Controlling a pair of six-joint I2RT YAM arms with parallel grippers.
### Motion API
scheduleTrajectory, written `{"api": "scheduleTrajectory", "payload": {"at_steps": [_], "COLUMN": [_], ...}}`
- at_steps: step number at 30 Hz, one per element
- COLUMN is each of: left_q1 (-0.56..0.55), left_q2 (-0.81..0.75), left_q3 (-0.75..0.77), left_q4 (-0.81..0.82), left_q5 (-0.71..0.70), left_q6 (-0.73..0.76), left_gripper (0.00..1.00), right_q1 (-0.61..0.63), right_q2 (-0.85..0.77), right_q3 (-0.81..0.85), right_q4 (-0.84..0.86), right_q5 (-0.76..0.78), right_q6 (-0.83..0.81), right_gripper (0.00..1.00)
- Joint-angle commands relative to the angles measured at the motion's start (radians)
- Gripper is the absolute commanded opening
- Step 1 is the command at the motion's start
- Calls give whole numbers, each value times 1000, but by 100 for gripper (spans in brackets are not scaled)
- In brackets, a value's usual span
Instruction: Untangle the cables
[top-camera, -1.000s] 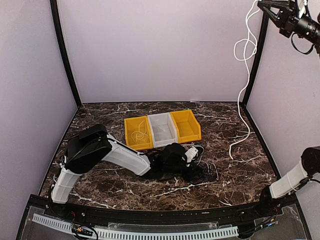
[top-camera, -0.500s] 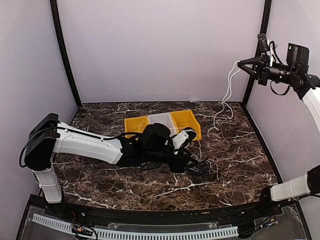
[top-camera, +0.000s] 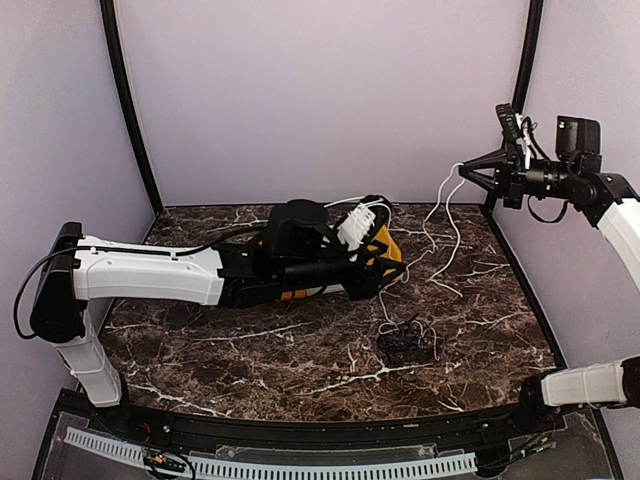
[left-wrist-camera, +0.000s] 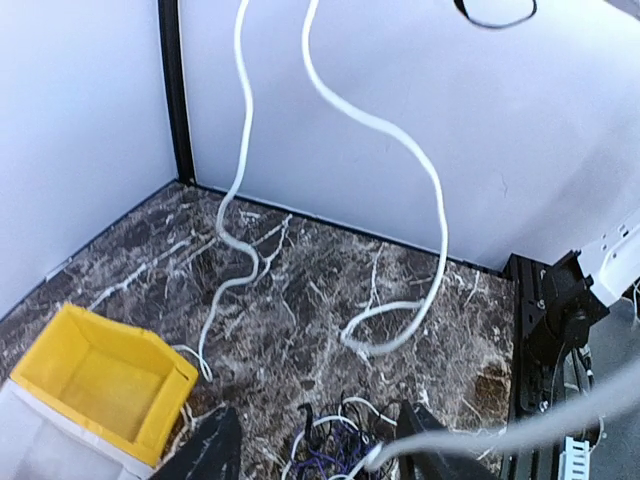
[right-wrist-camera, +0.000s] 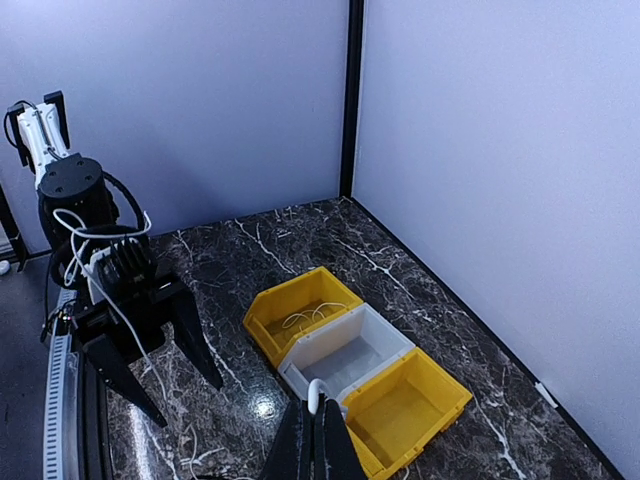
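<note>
The white cable (top-camera: 446, 214) hangs from my right gripper (top-camera: 468, 168), which is shut on a loop of it (right-wrist-camera: 316, 394) high at the right wall. Its two strands (left-wrist-camera: 236, 150) drop to the marble table. A small tangle of dark and white cables (top-camera: 405, 342) lies on the table right of centre, also in the left wrist view (left-wrist-camera: 345, 448) between my fingers. My left gripper (top-camera: 378, 272) hovers open above the bins, holding nothing; its fingers (left-wrist-camera: 205, 452) frame the tangle from above. A blurred white cord (left-wrist-camera: 500, 428) crosses the right finger.
Three bins sit side by side at the table's back: a yellow bin (right-wrist-camera: 300, 310) holding a thin white cord, a white bin (right-wrist-camera: 345, 350), and another yellow bin (right-wrist-camera: 405, 405). My left arm (top-camera: 150, 275) covers most of them from above. Black corner posts (top-camera: 525, 60) stand behind.
My left gripper opened, let go near the tangle, and rose back over the bins. My right gripper came down from the top right corner, still holding the white cable.
</note>
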Motion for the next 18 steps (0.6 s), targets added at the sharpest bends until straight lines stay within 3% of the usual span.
{"api": "scheduleTrajectory", "payload": {"at_steps": [1, 4, 7, 11, 18], "left_q1": [-2, -3, -4, -4, -28], "left_q2": [43, 65, 29, 39, 178], "left_q3": [130, 199, 68, -48, 56], "left_q4": [-5, -144, -168, -370, -995], "left_q5": [63, 134, 151, 137, -204], "left_q6": [53, 77, 68, 73, 150], "left_gripper": [59, 59, 58, 58, 62], "right_q1": [23, 28, 29, 28, 31], "right_q2": [-18, -24, -28, -8, 17], "right_q3": [-14, -3, 10, 31, 9], "right_q4": [39, 20, 11, 4, 21], "right_q5": [-2, 11, 27, 25, 10], "right_q6": [17, 3, -11, -14, -13], "right_gripper": [0, 0, 0, 0, 0]}}
